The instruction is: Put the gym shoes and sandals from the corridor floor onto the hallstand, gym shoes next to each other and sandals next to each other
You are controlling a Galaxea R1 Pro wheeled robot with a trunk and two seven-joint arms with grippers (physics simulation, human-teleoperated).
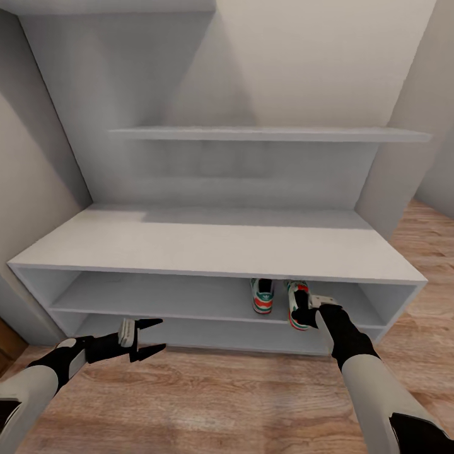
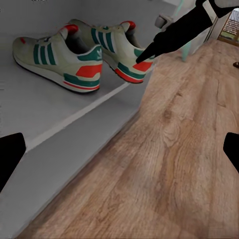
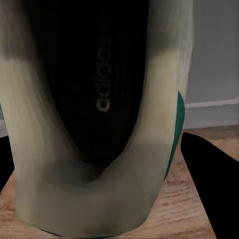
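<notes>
The rack stands against the wall, its shelves low so shoes slide in from the floor. Two sneakers on the middle shelf, heels out: the first sneaker sits free, the second sneaker hangs over the shelf edge, right gripper clamped on its heel, likely to seat it alongside. Left gripper waits, fingers spread, empty.
</notes>
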